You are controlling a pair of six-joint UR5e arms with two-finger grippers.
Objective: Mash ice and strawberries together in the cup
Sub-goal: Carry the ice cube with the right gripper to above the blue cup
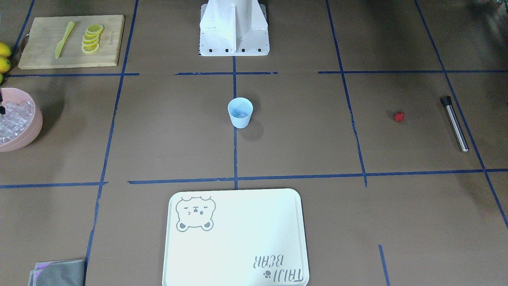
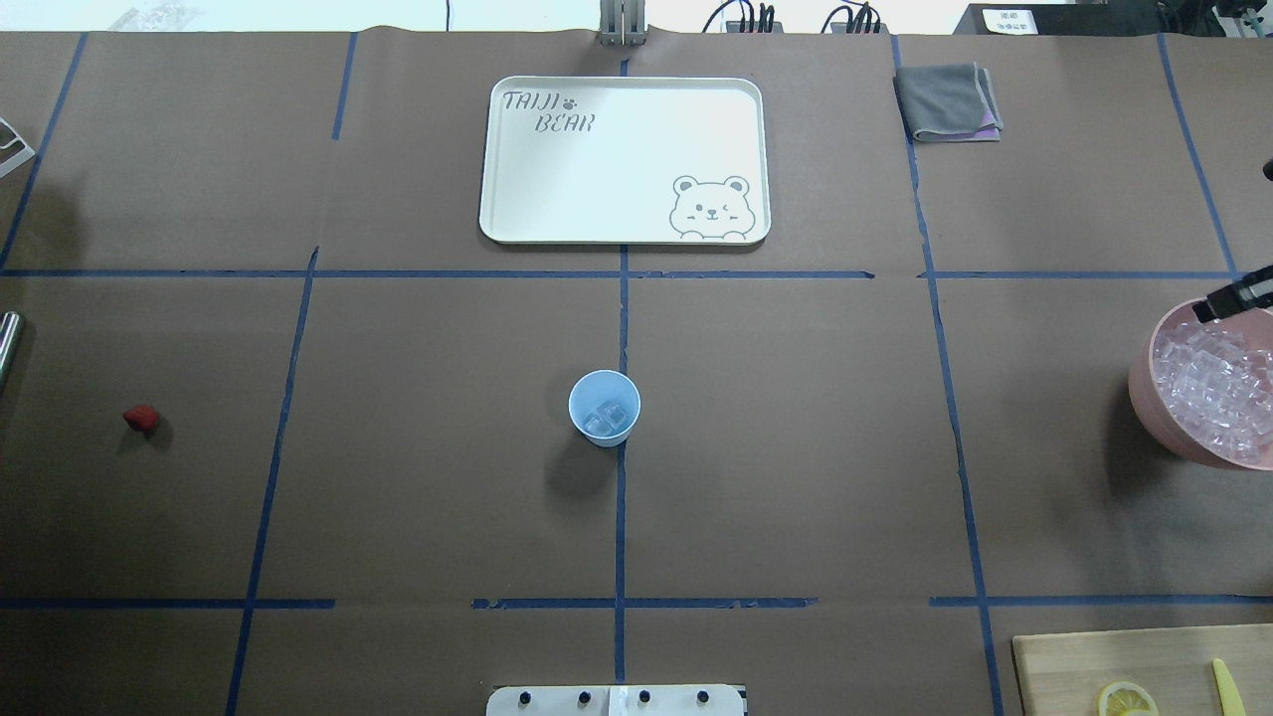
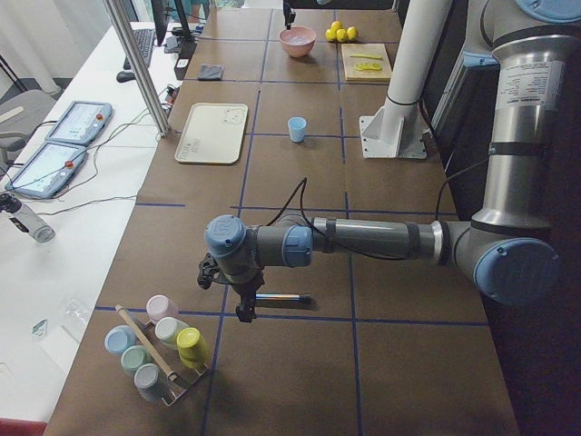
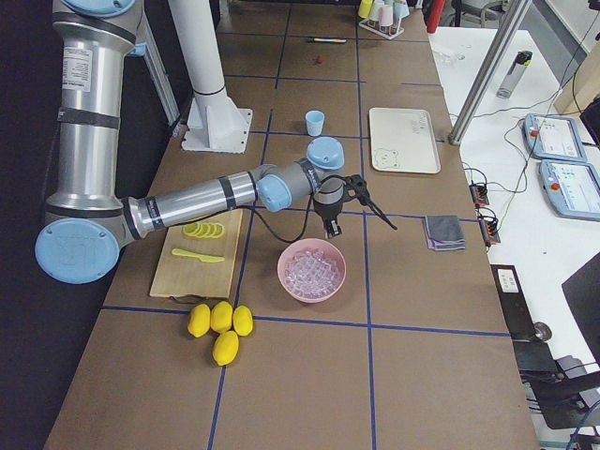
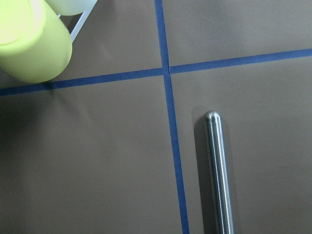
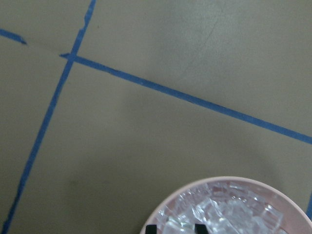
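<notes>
One steel rod (image 1: 455, 124) lies at the overhead view's far left edge. The left gripper (image 3: 243, 309) hangs just above it, but I cannot tell whether its fingers are parted or closed. Near the rod, though clear of it, the strawberry (image 2: 141, 418) sits alone on the table (image 2: 398, 447). Mid-table the cup (image 1: 240, 121) stands upright on a blue tape line, with ice (image 2: 609, 419) cubes inside. Well apart at the right edge, a pink bowl (image 2: 1144, 393) holds a heap of ice. The right gripper (image 6: 175, 227) hovers over its rim with fingertips (image 6: 151, 228) only a little apart.
</notes>
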